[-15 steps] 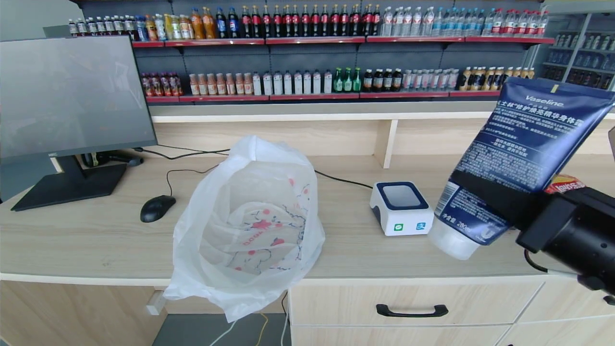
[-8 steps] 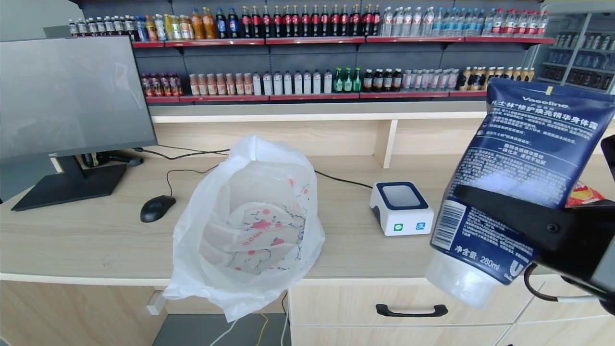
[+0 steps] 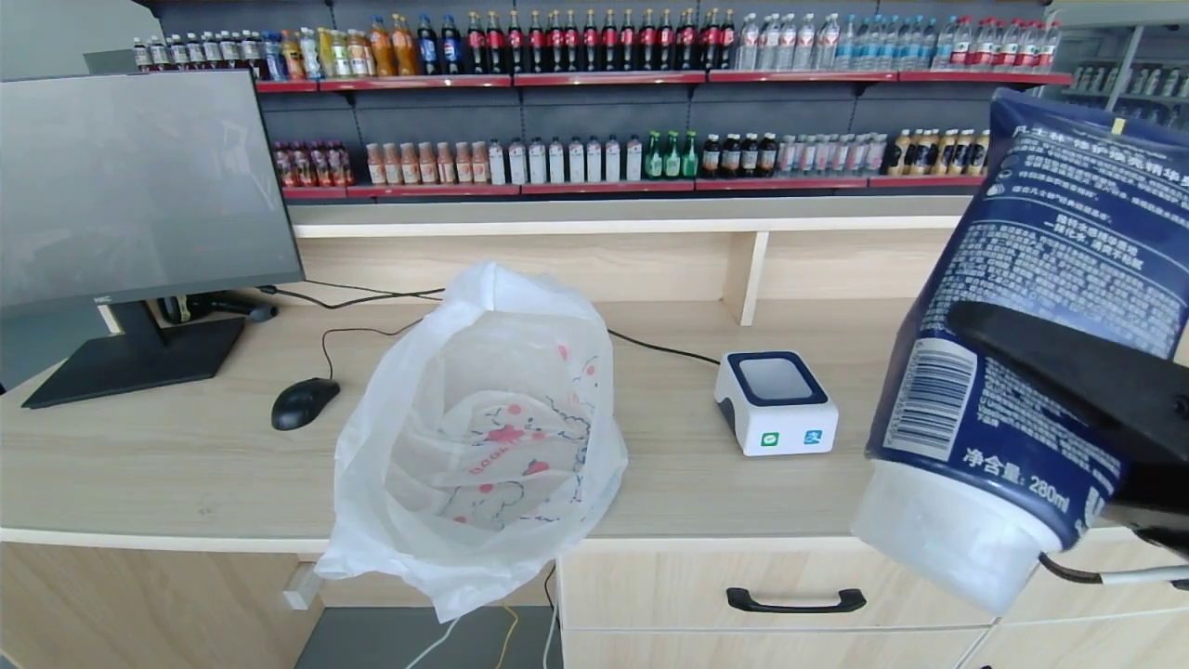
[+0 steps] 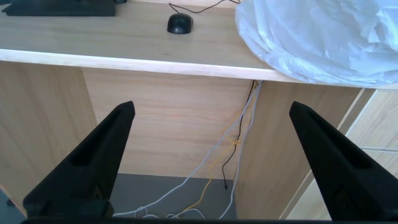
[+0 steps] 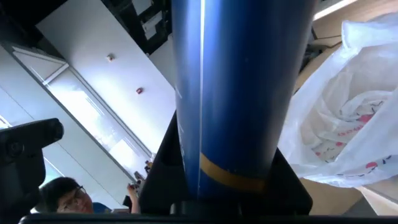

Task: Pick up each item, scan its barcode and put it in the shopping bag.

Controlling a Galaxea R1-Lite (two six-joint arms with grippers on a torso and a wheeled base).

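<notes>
My right gripper (image 3: 1068, 372) is shut on a dark blue lotion tube (image 3: 1031, 325) with a translucent white cap, held high at the right, cap end down and barcode toward the left. In the right wrist view the lotion tube (image 5: 239, 87) stands between the fingers. The white scanner (image 3: 776, 401) sits on the counter, left of and below the tube. A white plastic shopping bag (image 3: 488, 437) stands open at the counter's front middle; the shopping bag (image 5: 348, 118) is also in the right wrist view. My left gripper (image 4: 211, 168) is open in front of the counter, a little above the height of its top, holding nothing.
A monitor (image 3: 139, 195) stands at the left of the wooden counter (image 3: 186, 465), with a black mouse (image 3: 303, 401) beside the bag. Cables run along the counter's back. Drink shelves (image 3: 604, 84) line the far wall. A drawer handle (image 3: 796, 601) is under the scanner.
The right arm has lifted the tube and brought it closer to the head camera, so it looks larger and sits further right. The bag, scanner and left arm have not moved.
</notes>
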